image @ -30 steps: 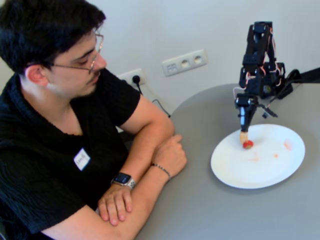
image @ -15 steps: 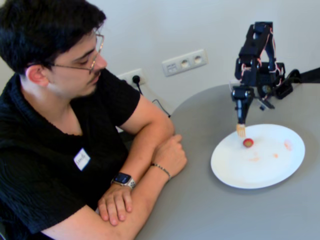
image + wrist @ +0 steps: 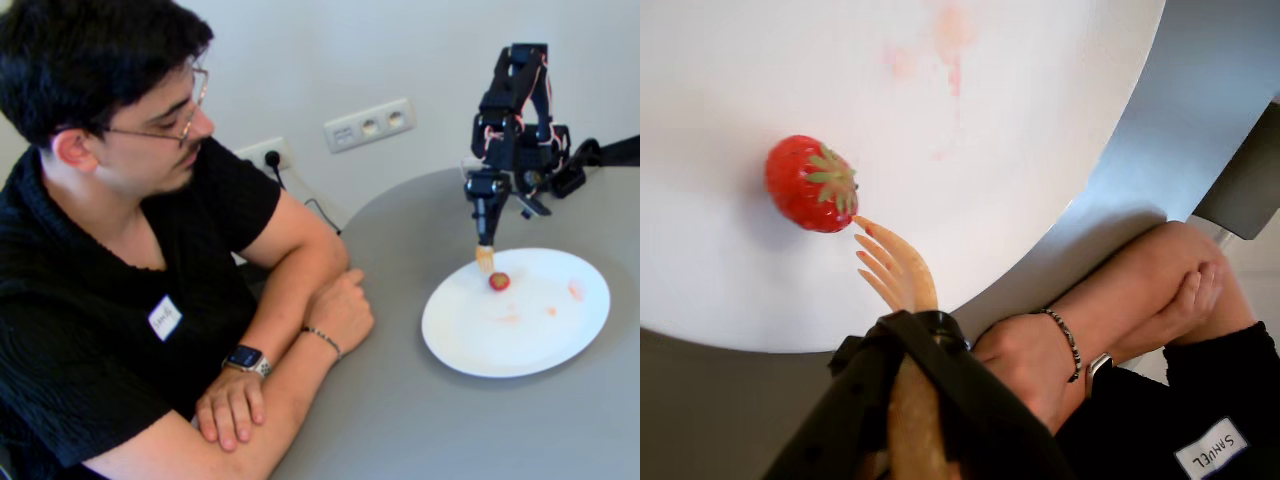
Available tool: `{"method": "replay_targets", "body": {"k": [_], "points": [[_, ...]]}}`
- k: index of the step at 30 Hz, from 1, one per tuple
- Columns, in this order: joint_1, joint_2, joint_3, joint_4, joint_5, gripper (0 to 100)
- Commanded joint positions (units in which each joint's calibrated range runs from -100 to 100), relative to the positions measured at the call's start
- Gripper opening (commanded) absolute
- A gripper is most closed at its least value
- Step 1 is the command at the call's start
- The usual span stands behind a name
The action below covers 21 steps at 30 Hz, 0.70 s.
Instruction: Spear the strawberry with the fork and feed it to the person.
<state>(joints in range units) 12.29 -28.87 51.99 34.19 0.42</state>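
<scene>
A small red strawberry (image 3: 499,281) with a green cap lies on the white plate (image 3: 520,345); it also shows in the wrist view (image 3: 808,185). The pale yellow-orange fork (image 3: 485,258) hangs tines down from the black gripper (image 3: 488,215), which is shut on its handle. In the wrist view the fork (image 3: 898,272) sits beside the strawberry, its upper tine tip touching the green cap; the gripper (image 3: 912,335) wraps the handle. The person (image 3: 120,250) sits at the left with arms crossed on the table, looking at the plate. His forearm (image 3: 1120,300) shows in the wrist view.
The plate (image 3: 1040,120) has faint pink-orange smears and rests on a round grey table (image 3: 400,420). The arm's black base stands behind the plate. A white wall with sockets (image 3: 368,124) is behind the table.
</scene>
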Motion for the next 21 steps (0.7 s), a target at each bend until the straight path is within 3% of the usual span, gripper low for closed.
{"method": "replay_targets", "body": {"k": [1,13,21], "points": [[-0.1,-7.8,1.7,-0.1,-0.2,1],[-6.3,-10.4,6.1,-0.9,-1.4,1],[-3.6,-10.3,7.5,-1.0,-1.1,1]]}}
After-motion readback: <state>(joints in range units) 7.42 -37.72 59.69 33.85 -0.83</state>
